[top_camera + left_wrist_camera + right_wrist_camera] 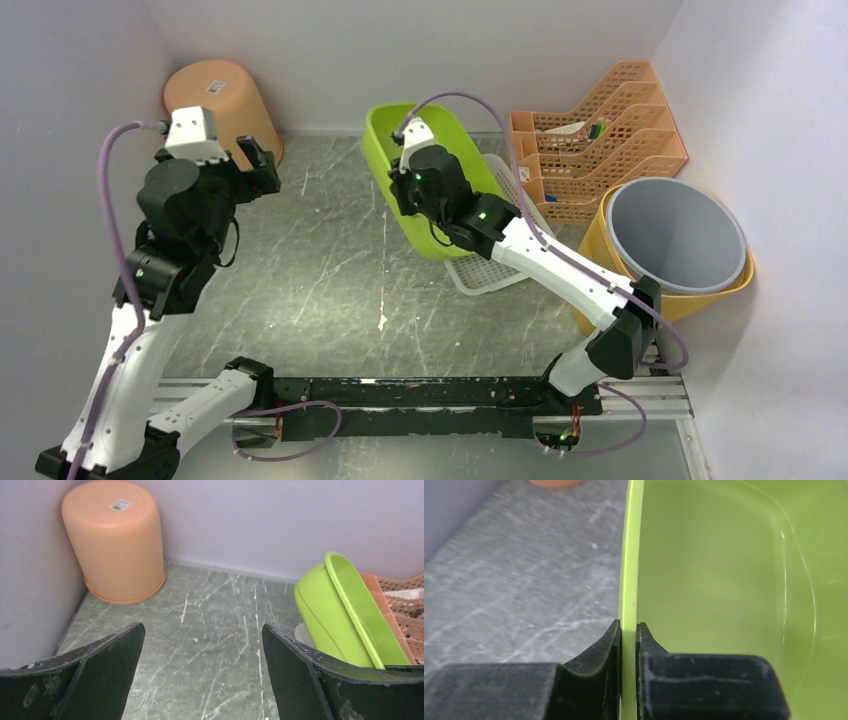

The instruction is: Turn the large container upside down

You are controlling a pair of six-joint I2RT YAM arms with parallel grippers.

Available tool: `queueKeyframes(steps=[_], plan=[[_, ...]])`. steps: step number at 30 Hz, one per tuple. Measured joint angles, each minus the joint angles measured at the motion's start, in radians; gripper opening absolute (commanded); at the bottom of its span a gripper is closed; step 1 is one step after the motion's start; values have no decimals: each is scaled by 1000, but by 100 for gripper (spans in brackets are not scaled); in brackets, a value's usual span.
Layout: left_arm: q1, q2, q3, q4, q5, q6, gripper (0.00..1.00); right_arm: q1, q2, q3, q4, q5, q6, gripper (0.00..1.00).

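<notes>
— As the right pincer [629, 630] is pressed together on the rim of the green container [724, 580], how much is done?
— I judge the grasp is made and the turning only begun. The container stands tilted on its side, its hollow to the right of the jaws and the table [524, 580] to their left. It is not yet upside down.
— And the left pincer [202, 630]?
— Wide apart, holding nothing. Ahead of it, to the left, an orange bucket [117, 540] sits inverted.
— Any writing?
— Only a white sticker [120, 504] on the bucket's bottom, too small to read.
</notes>
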Motion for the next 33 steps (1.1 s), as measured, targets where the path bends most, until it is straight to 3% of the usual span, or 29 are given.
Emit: queueKeyframes(steps=[6,19,28,33], plan=[[0,-100,4,13,-27,14,100,73,68,163,11,-34,-8,0],[0,-184,97,25,-45,41,99,117,278,227,127,-376,51,0],[0,-194,145,11,-46,48,100,172,295,232,338,-620,166,0],[0,-188,150,5,-44,47,100,171,304,152,534,-689,280,0]])
